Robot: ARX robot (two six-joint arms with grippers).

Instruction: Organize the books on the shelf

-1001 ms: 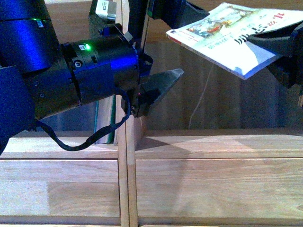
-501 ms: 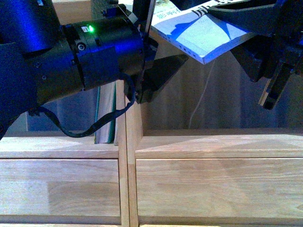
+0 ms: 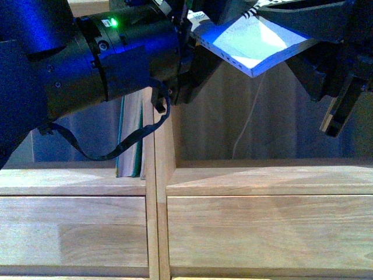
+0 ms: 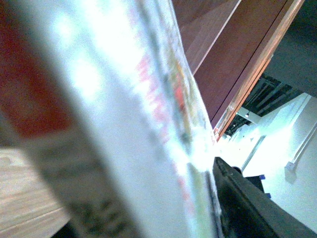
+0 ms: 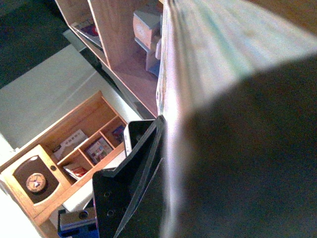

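Lifted and tipped since a second ago, the paperback [image 3: 256,44] now hangs near the top of the front view. The pale lower part of its cover faces the camera, where more of the illustration showed before. The left arm has also risen, and the right arm has swung in from the side.

The right gripper [image 3: 308,42] is clamped on the paperback's right edge. In the right wrist view the page edges of the paperback [image 5: 208,54] run close along one of its dark fingers [image 5: 130,188]. The left gripper [image 3: 192,70] sits just beside the book's lower left corner. The left wrist view is filled by a blurred stretch of cover with red lettering [image 4: 124,124], so I cannot tell whether this gripper is gripping or merely near.

Below stands the light-wood shelf [image 3: 233,175], with plain drawer fronts [image 3: 262,233] under its open compartments. The paperback is held in the air above the right-hand compartment, touching no board. A teal book stands upright in the left-hand compartment, against the upright divider [image 3: 156,175].

The step in hand appears to be carrying and reorienting the paperback for placing, perhaps with a handover between arms. The task looks only partly done. The next move likely calls for turning the book upright, spine outward, and lowering it into a compartment. The thin book may flex or slip, and the left arm's dangling black cable [image 3: 116,153] hangs near the teal book.
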